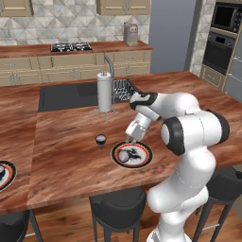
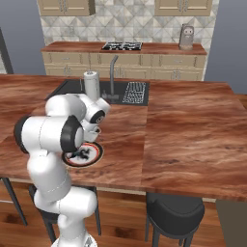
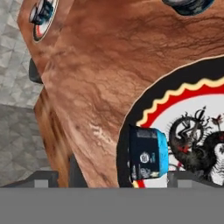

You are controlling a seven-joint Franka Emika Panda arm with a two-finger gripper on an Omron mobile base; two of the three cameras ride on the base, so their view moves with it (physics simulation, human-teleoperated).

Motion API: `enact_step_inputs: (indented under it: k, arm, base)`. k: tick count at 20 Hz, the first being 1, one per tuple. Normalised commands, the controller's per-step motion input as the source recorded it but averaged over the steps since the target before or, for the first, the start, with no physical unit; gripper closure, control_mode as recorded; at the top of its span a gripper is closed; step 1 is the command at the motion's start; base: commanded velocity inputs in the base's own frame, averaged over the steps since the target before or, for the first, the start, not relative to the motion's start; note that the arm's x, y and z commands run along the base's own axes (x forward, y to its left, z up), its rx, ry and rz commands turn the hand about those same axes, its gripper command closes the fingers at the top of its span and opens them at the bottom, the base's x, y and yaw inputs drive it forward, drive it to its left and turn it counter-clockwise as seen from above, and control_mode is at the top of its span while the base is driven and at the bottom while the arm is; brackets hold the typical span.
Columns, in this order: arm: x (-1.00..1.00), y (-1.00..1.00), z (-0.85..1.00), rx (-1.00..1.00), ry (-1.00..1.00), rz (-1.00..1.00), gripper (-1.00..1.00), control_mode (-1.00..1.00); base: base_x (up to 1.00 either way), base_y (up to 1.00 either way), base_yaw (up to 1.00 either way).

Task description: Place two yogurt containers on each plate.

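A black-rimmed plate (image 1: 140, 157) with a red ring lies on the wooden island near its front edge; it also shows as the plate (image 2: 96, 153) and the plate (image 3: 151, 103). One yogurt container (image 1: 124, 155) sits on the plate's left part. In the hand view this yogurt container (image 3: 146, 153) lies between the tips. My gripper (image 1: 130, 140) hangs just above it, open and holding nothing. A second yogurt container (image 1: 100, 140) stands on the bare wood left of the plate. The other plate (image 1: 4, 176) lies at the far left edge with two yogurt containers on it.
A tall white paper-towel roll (image 1: 105, 91) stands behind the plate, beside the dark sink (image 1: 66, 96) and a wire dish rack (image 1: 124, 89). Black stools (image 1: 118, 203) stand under the island's front edge. Wide bare wood lies to the right (image 2: 193, 125).
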Motion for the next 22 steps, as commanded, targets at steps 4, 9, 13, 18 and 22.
enact_step_inputs:
  k: [4,9,13,18,22]
  arm:
    - [-0.5,0.34,0.11,-0.1,0.0,-0.09,-1.0,-1.0]
    - [-0.2,0.5,-0.01,-0.03,0.02,-0.08,-1.0,-1.0]
    - [-0.13,0.14,-0.02,0.0,0.05,-0.08,-1.0,-1.0]
    - [-0.06,-0.04,-0.13,0.0,0.06,-0.06,-1.0,-1.0]
    - [0.23,0.02,-0.13,-0.02,0.01,-0.01,-1.0,-1.0]
  base:
    - [0.0,0.0,0.0]
    - [0.0,0.0,0.0]
    - [0.0,0.0,0.0]
    - [0.0,0.0,0.0]
    - [0.0,0.0,0.0]
